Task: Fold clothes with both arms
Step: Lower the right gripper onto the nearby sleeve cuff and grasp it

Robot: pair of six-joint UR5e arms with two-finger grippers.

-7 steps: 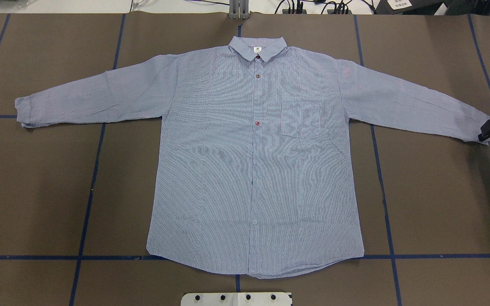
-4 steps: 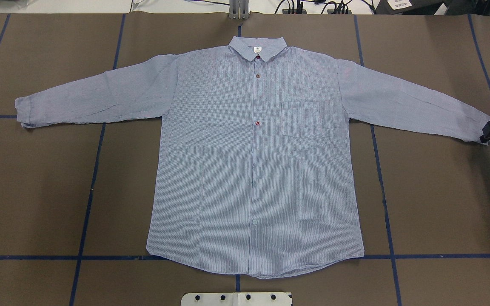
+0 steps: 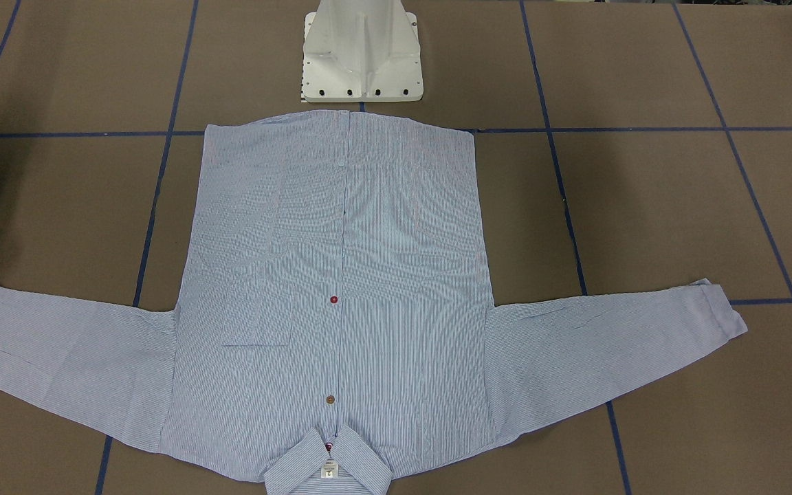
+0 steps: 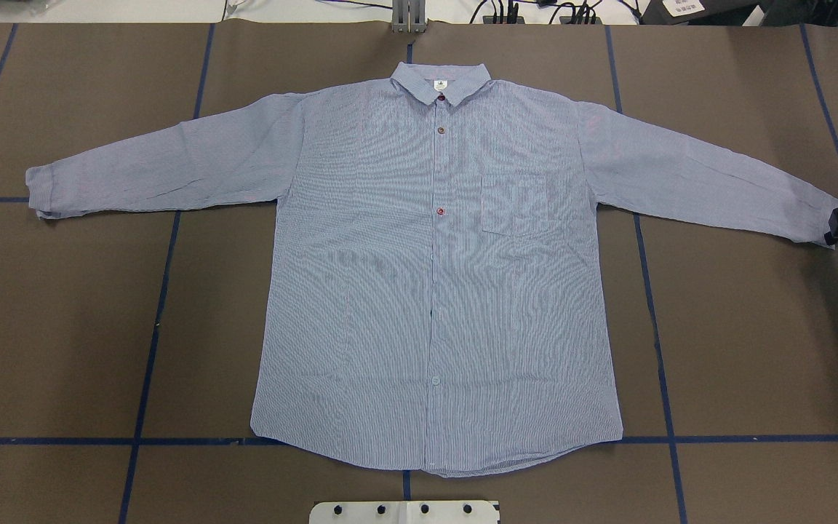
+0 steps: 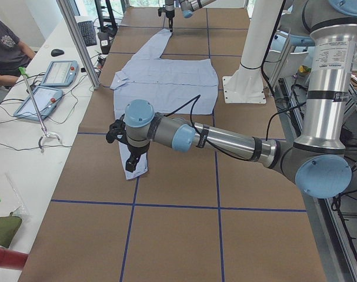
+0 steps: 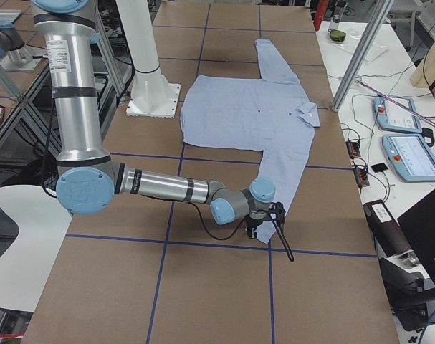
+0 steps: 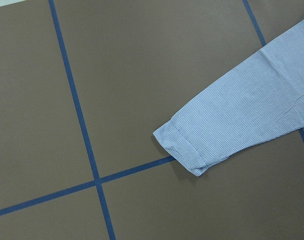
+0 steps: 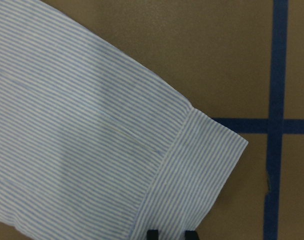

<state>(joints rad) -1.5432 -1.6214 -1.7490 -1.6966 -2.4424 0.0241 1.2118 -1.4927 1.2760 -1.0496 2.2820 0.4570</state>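
My right jaws, parted, are still at the cuff (image 4: pixel 812 220) tip at the bench's (image 4: pixel 753 349) right edge, so the shirt (image 4: pixel 433 291) lies flat mid-bench, unfolded, grasp pending; my left jaws' state I cannot tell.

1. My screen shows a light blue-and-white fine-striped cloth shirt (image 4: pixel 390 291): thin, matt, faintly creased.
2. Brown paper table cover (image 4: pixel 753 349): matt, smooth.
3. Grey metal left arm (image 5: pixel 231 140): satin sheen; light-blue caps (image 5: pixel 139 113) glossy plastic.

I can read no text in any view. The small white label (image 4: pixel 439 85), well apart from the fingers (image 8: pixel 152 235) of the right gripper (image 8: pixel 171 235), carries print too fine to resolve.
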